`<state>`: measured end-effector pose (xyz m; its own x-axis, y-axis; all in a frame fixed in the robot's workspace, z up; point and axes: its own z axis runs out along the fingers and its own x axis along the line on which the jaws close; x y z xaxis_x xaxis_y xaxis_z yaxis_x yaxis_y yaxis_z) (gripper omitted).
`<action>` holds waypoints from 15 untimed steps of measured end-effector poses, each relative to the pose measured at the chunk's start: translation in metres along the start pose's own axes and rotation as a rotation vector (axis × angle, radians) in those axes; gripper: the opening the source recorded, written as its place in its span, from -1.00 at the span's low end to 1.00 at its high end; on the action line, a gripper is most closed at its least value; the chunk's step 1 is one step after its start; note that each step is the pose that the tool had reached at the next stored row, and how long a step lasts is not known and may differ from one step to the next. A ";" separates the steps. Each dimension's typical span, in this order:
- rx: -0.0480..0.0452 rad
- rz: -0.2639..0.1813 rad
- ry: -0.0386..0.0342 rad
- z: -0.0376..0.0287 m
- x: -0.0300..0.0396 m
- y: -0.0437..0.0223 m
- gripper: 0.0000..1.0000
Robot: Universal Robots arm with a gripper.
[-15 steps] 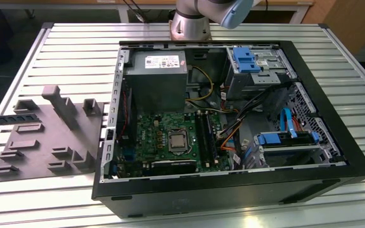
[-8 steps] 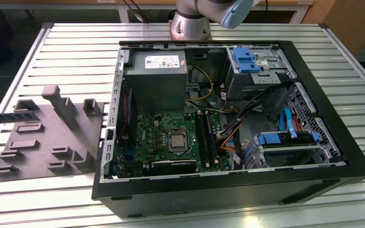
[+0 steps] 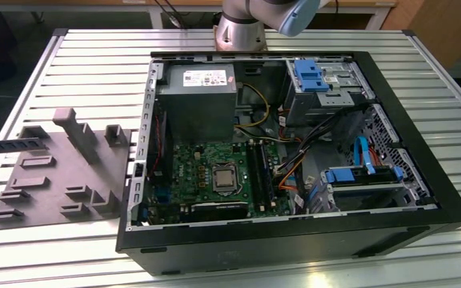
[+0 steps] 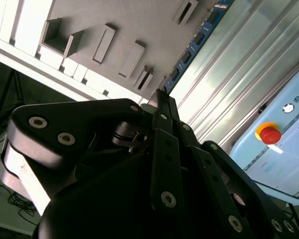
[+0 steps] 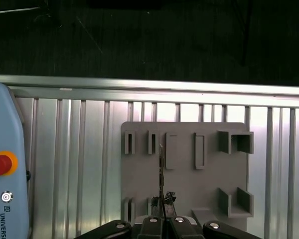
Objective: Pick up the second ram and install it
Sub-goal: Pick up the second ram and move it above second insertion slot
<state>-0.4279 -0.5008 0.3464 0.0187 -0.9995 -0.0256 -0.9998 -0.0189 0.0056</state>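
The second ram [image 3: 16, 144] is a slim dark stick lying level over the far left part of the grey fixture plate [image 3: 62, 180], reaching in from the exterior view's left edge. In the first wrist view the ram [image 5: 161, 172] shows edge-on as a thin line over the plate [image 5: 184, 189], running out from between the fingertips of my gripper [image 5: 164, 213]. The second wrist view shows my gripper [image 4: 158, 95] with its fingers drawn together on the end of the ram [image 4: 197, 42]. Whether the ram touches the plate I cannot tell.
An open computer case [image 3: 422, 180] lies on the slatted metal table [image 3: 94, 66] to the exterior view's right of the plate. Inside are the motherboard [image 3: 206, 162], its long black slots [image 3: 260, 174], a power supply [image 3: 198, 96] and cables. A pendant with a red button [image 5: 0, 164] lies near the plate.
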 end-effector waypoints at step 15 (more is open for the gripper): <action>0.0005 0.000 -0.0041 -0.0125 -0.0003 0.0001 -0.77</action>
<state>-0.4279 -0.5008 0.3589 0.0187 -0.9994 -0.0297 -0.9998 -0.0189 0.0051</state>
